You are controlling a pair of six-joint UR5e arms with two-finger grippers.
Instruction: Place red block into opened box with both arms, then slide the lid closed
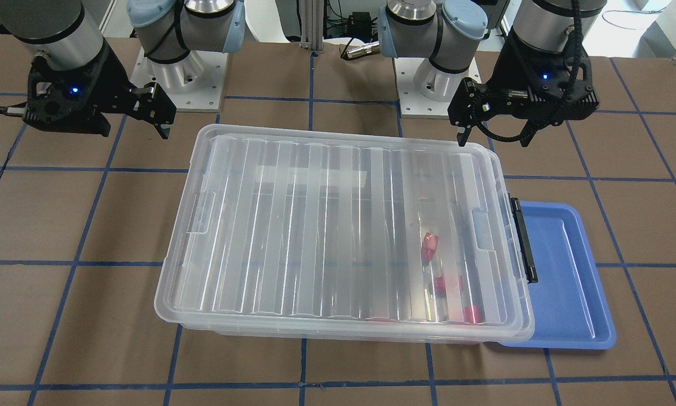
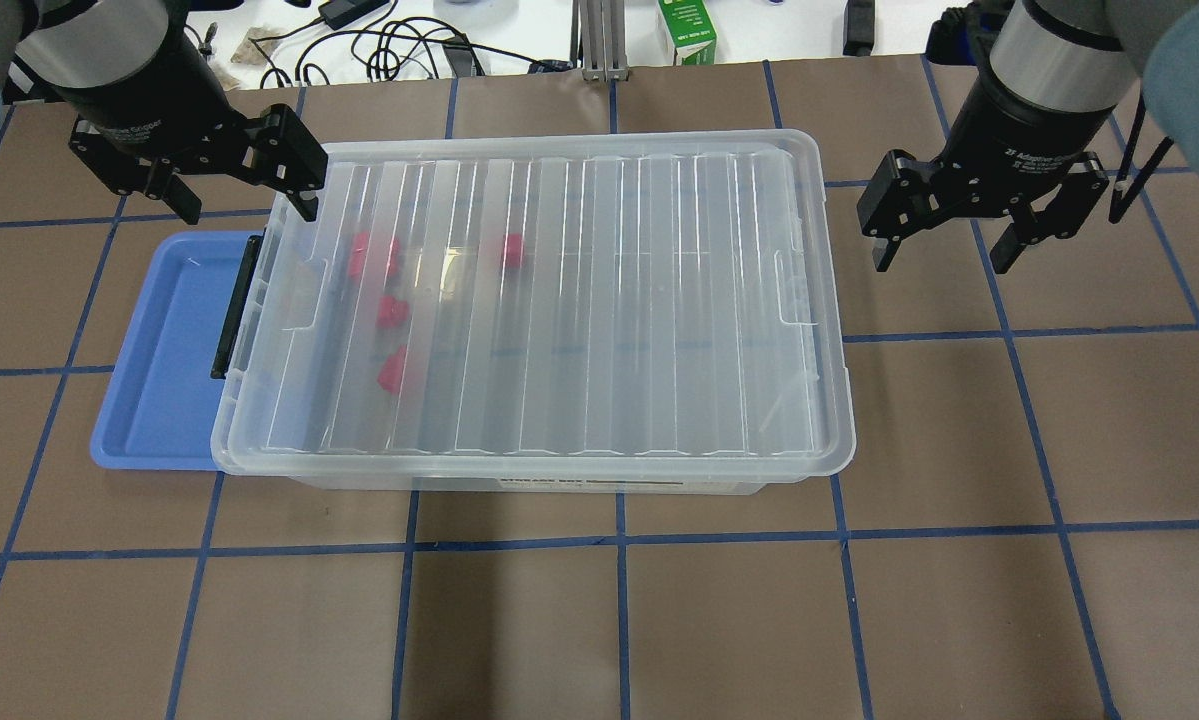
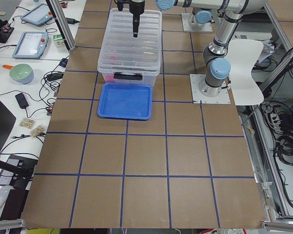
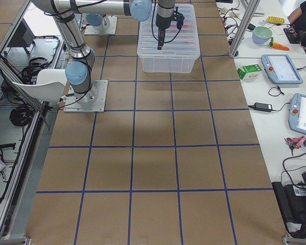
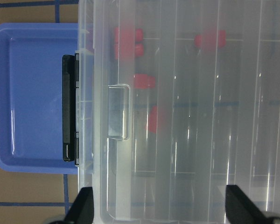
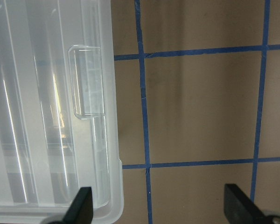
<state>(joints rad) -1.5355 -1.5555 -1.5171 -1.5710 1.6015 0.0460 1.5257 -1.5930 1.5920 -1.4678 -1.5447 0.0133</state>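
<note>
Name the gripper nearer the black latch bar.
Left. The left gripper hovers over the box's corner beside the black latch bar; the right gripper hangs past the opposite short end.

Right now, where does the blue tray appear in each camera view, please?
Front-facing: blue tray at lower right.
Overhead: tray at middle left.
Exterior left: tray at upper centre.
Exterior right: not visible.
Left wrist: tray fills the left side.
Right wrist: not in it.
Shared landmark: the black latch bar along the tray's edge.
</note>
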